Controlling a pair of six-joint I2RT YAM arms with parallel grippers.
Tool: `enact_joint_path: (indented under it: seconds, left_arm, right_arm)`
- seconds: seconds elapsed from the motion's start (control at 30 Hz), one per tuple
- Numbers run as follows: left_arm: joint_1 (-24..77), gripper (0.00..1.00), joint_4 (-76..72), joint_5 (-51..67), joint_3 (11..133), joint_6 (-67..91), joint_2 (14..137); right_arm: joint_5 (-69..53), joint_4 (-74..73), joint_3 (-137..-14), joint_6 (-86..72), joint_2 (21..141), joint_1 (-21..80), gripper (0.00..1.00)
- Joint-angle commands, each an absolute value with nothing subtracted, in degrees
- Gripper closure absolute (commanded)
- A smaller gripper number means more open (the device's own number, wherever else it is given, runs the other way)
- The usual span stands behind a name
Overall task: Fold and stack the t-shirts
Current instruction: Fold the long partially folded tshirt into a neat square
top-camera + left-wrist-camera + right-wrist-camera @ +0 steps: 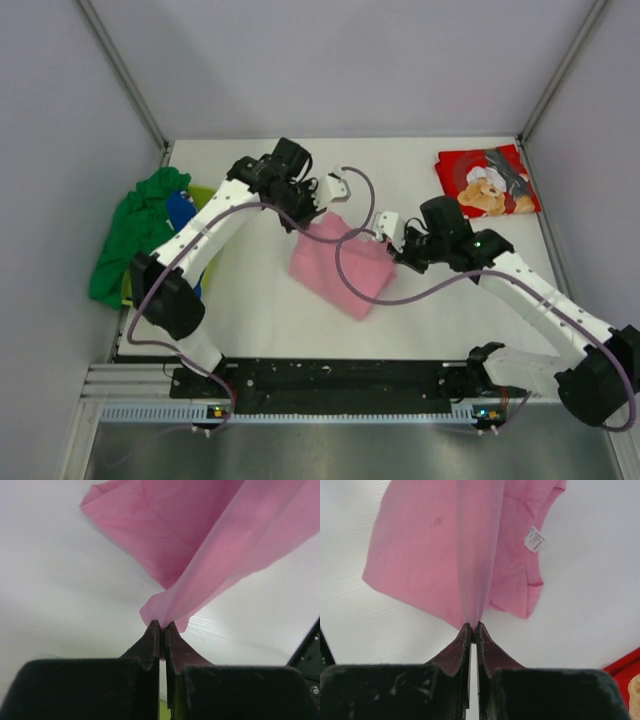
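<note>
Left pincer (162, 626) and right pincer (473, 626) each pinching pink t-shirt (335, 270), blue shirt (180, 209) mostly hidden by green shirt (135, 235)

The left gripper (316, 208) pinches the pink shirt (318, 265) at its far left corner, and the right gripper (386, 238) pinches its far right corner. The cloth spreads nearward from both. A red bear-print shirt (487, 182) lies beyond the right gripper, to its right. A heap of green, blue and yellow-green shirts (130, 235) sits well left of the left gripper.
</note>
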State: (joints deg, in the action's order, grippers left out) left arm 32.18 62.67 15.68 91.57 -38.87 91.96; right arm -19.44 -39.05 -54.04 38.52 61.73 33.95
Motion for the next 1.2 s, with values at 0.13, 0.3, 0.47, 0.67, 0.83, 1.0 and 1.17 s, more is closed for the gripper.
enact_joint_path:
  seconds: [0.13, 0.3, 0.47, 0.67, 0.83, 1.0, 1.17]
  left_arm:
    - [29.27, 1.00, 59.95, 12.04, 108.62, -37.62, 109.41]
    - [29.27, 1.00, 57.40, 9.94, 115.13, -36.57, 117.85]
    - [29.36, 1.00, 50.46, 6.77, 117.07, -35.07, 123.21]
    - [30.14, 0.84, 43.70, 2.91, 118.56, -32.88, 128.84]
    - [29.97, 0.56, 36.48, -7.10, 124.34, -31.73, 133.23]
    - [29.09, 0.53, 40.87, -6.60, 125.09, -31.03, 130.63]
    - [29.00, 0.52, 36.66, -0.89, 105.41, -30.06, 117.27]
  right_arm:
    - [-16.18, -30.51, -58.80, 29.98, 73.11, 24.88, 1.00]
    - [-16.70, -27.17, -58.54, 24.79, 78.74, 20.66, 1.00]
    - [-16.26, -22.25, -58.27, 20.84, 84.27, 17.32, 1.00]
    - [-13.02, -18.46, -60.02, 16.44, 93.06, 15.82, 1.00]
    - [-3.18, -15.21, -65.38, 7.67, 99.83, 13.98, 0.66]
    - [-1.50, -16.70, -66.37, -2.95, 95.29, 13.71, 0.61]
    - [-11.13, -19.51, -60.13, -18.95, 88.60, 13.71, 0.36]
